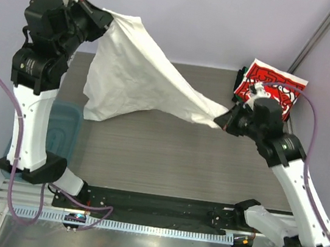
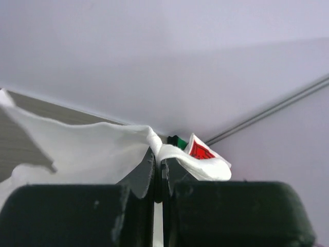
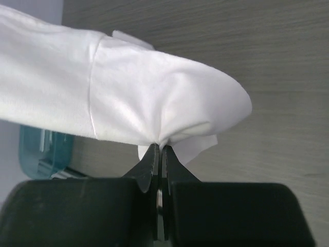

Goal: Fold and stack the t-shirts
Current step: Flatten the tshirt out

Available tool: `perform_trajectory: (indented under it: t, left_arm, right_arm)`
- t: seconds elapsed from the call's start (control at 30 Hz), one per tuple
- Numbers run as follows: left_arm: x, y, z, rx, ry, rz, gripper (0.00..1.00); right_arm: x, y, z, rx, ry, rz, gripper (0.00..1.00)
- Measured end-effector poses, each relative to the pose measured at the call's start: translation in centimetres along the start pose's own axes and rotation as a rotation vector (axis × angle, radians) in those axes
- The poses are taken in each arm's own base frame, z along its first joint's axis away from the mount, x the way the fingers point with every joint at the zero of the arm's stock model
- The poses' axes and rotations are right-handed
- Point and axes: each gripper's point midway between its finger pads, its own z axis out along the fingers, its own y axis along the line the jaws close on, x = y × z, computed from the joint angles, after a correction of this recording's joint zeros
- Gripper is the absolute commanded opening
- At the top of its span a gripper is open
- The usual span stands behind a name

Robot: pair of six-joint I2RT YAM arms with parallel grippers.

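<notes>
Left gripper (image 2: 158,163) at 6 o'clock, jaws pinched together on a fold of the white t-shirt (image 2: 87,149). Cloth spreads from the jaws toward 9 o'clock, with a short flap toward 3 o'clock. Red shirt (image 2: 200,151) with white print peeks just past the flap, about centre. Grey table (image 2: 18,146) at 9 o'clock. Thin rod (image 2: 272,107) runs toward 3 o'clock against the pale wall (image 2: 164,51).

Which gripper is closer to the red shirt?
The right gripper, close beside the red shirt. The left gripper is across the table, far left. Both grip the white shirt.
</notes>
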Motion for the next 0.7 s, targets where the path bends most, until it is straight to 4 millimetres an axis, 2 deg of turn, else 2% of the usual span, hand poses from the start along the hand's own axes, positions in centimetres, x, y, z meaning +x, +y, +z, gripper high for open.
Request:
perform_trajectory:
  t: [0.07,0.17,0.2,0.23,0.3,0.37,0.4,0.47,0.53,0.57,0.6,0.67,0.7]
  left_arm:
    - [0.3,-1.3,1.0,0.050,0.021,0.012,0.00]
    - [4.2,-2.2,3.4,0.087,0.124,0.039,0.00]
    - [6.0,-2.2,4.0,0.089,0.163,0.048,0.00]
    - [8.9,-2.1,4.6,0.087,0.214,0.061,0.00]
    - [14.9,-1.7,4.6,0.074,0.332,0.094,0.00]
    - [21.6,-0.9,3.3,0.049,0.432,0.145,0.00]
    - [25.4,-0.4,1.7,0.035,0.494,0.189,0.00]
    - [31.0,0.5,-1.7,0.017,0.558,0.276,0.00]
    - [34.9,1.0,-5.8,0.024,0.588,0.365,0.00]
    - [36.2,1.4,-8.2,0.028,0.577,0.403,0.00]
    - [36.9,1.6,-10.2,0.046,0.568,0.435,0.00]
    - [37.9,1.3,-14.7,0.107,0.519,0.469,0.00]
    - [38.3,1.2,-16.5,0.131,0.503,0.467,0.00]
  right_arm:
    - [1.7,0.1,-2.4,-0.044,0.009,0.025,0.01]
    - [4.5,-1.3,-4.4,-0.026,0.039,0.051,0.01]
    - [5.3,-2.2,-4.6,0.004,0.054,0.054,0.01]
    - [6.1,-3.2,-4.6,0.046,0.075,0.057,0.01]
    - [6.9,-5.7,-4.0,0.161,0.091,0.057,0.01]
    - [7.2,-8.0,-3.5,0.279,0.103,0.054,0.01]
    - [6.9,-9.2,-3.1,0.345,0.097,0.050,0.01]
    - [6.5,-11.3,-2.3,0.451,0.098,0.050,0.01]
    - [6.2,-13.6,-1.6,0.552,0.101,0.067,0.04]
    - [6.2,-14.5,-1.5,0.580,0.097,0.078,0.12]
    - [6.4,-15.4,-1.4,0.605,0.096,0.097,0.47]
    - [7.0,-17.0,-1.3,0.642,0.092,0.140,0.86]
    - [7.5,-17.8,-1.3,0.656,0.102,0.160,0.99]
